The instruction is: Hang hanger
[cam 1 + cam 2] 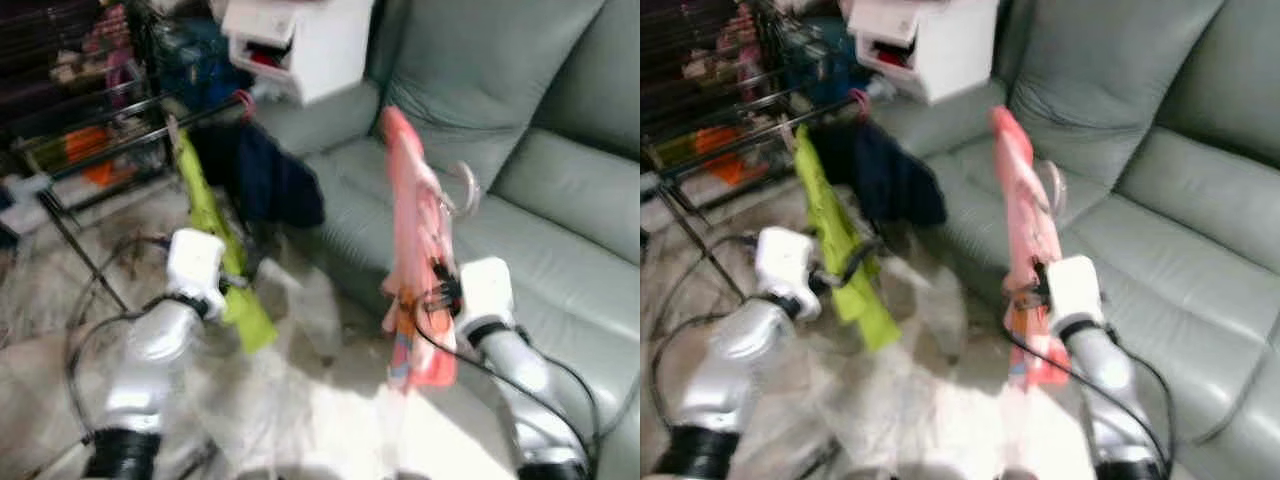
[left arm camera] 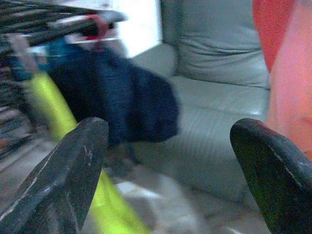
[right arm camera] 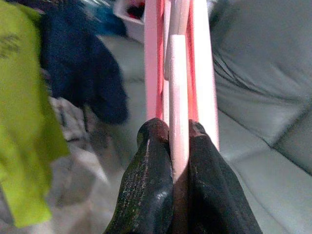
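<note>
My right gripper (image 3: 171, 131) is shut on a pink hanger (image 1: 412, 215) that carries a pink garment (image 1: 420, 330), held upright in front of the sofa. Its hook (image 1: 465, 188) points toward the sofa. A black drying rack rail (image 1: 150, 130) runs at the upper left, with a lime green garment (image 1: 215, 235) and a dark navy garment (image 1: 270, 180) hanging from it. My left gripper (image 2: 170, 161) is open, close to the lime green garment, with nothing between its fingers (image 2: 73, 170).
A grey-green leather sofa (image 1: 520, 130) spans the right and back. A white box-like unit (image 1: 295, 40) stands above the sofa arm. Cluttered shelves with coloured items (image 1: 80, 90) sit at the far left. Black cables (image 1: 100, 300) trail over the pale floor.
</note>
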Controlling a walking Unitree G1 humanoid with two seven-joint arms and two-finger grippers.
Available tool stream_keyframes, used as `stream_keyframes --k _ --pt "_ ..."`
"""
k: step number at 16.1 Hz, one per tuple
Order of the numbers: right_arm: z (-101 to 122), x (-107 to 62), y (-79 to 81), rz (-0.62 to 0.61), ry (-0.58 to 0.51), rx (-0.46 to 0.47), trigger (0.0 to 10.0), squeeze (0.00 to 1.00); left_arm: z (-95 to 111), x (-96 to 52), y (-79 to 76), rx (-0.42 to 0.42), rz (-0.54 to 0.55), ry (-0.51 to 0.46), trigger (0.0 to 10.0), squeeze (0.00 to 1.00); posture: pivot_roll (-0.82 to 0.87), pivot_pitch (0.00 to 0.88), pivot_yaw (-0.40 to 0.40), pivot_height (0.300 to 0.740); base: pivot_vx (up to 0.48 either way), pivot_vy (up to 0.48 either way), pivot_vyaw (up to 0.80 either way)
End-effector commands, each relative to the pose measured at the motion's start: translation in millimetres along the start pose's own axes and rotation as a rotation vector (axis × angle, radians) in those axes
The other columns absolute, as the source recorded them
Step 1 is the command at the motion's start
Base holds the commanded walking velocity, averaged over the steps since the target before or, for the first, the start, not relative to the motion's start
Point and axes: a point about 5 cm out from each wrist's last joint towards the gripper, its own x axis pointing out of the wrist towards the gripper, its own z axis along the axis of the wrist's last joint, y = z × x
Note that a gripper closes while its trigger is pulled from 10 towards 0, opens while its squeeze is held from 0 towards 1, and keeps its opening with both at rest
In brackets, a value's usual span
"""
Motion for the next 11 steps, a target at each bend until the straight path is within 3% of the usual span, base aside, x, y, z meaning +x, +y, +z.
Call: stream_keyframes --k 1,3,7,9,11 --pt "6 1.4 -7.3 -0.022 -0.034 -0.018 10.0 0.00 2 3.5 -6.6 -0.006 -0.032 -0.007 10.0 0.00 -0.02 0.000 0.086 0.740 0.000 0.000 0.00" --pt "6 2.3 -9.3 -0.040 -0.031 -0.017 10.0 0.00 5 5.2 -8.8 -0.006 -0.047 -0.020 10.0 0.00 -0.02 0.000 0.085 0.740 0.000 0.000 0.00" --pt "8 2.5 -8.1 -0.041 -0.036 -0.014 10.0 0.00 7 3.8 -15.2 -0.007 -0.087 -0.039 10.0 0.00 -0.03 0.000 0.085 0.740 0.000 0.000 -0.80" --pt "11 5.2 -7.9 -0.038 -0.048 -0.016 10.0 0.00 9 5.2 -16.1 -0.008 -0.088 -0.046 10.0 0.00 -0.03 0.000 0.086 0.740 0.268 0.000 -0.80" --pt "15 9.9 -7.6 -0.031 -0.064 -0.020 10.0 0.00 13 8.4 -15.8 -0.003 -0.088 -0.059 10.0 0.00 -0.03 0.000 0.084 0.740 0.268 0.000 -0.26"
